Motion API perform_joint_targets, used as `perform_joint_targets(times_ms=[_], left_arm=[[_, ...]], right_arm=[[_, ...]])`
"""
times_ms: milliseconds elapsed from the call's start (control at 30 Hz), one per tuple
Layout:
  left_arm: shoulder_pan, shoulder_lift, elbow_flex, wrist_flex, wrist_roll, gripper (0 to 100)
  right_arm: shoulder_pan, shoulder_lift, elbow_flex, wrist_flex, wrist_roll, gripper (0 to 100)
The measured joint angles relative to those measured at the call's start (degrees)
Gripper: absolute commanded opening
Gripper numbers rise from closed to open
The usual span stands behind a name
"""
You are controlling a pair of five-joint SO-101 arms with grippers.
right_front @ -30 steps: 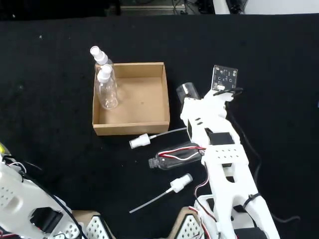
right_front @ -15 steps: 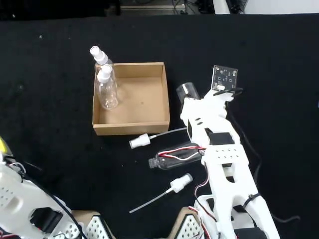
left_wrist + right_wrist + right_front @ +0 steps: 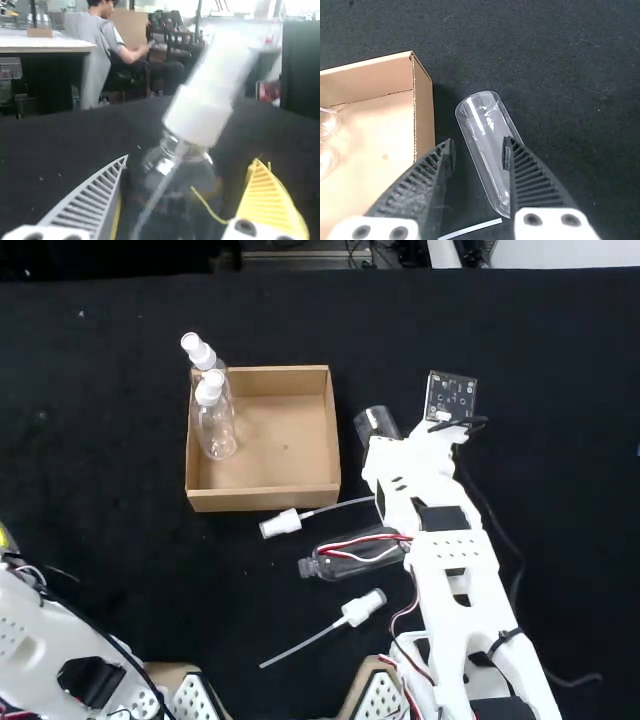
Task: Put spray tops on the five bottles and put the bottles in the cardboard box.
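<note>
Found left gripper apparently pinching a spray-topped bottle. Found right gripper spread over a clear bottle beside the cardboard box.

The black counter carries the cardboard box, with 1 bottle lying just beside it. Near the box's front wall lie a spray top, another bottle and another spray top.

My right arm is white printed plastic in blocky segments, with black servo bodies set in and red, white and black wires looping at its side. A small dark circuit board is mounted at its wrist. My right gripper has two dark ribbed fingers on white bases with screw holes. My left gripper pairs a ribbed grey finger with a yellow finger.
</note>
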Motion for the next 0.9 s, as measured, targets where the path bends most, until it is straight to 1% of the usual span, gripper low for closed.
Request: perform_joint_targets(times_ms=[133,200,567,733,900], left_arm=[[0.44,0.00,-0.79,3.87,-0.26,34],[0.70,0.00,-1.23,4.48,-0.26,34],[0.70,0.00,-1.32,4.48,-0.79,34],[0.62,0.00,-1.32,1.32,-0.79,34],[0.62,0.00,-1.32,1.32,-2.55,34]], right_arm=[[0.00,0.00,0.00,0.00,0.00,13.4],[0.00,0.00,0.00,0.00,0.00,13.4],[0.00,0.00,0.00,0.00,0.00,13.4],[0.00,0.00,0.00,0.00,0.00,13.4],[0.00,0.00,0.00,0.00,0.00,13.4]])
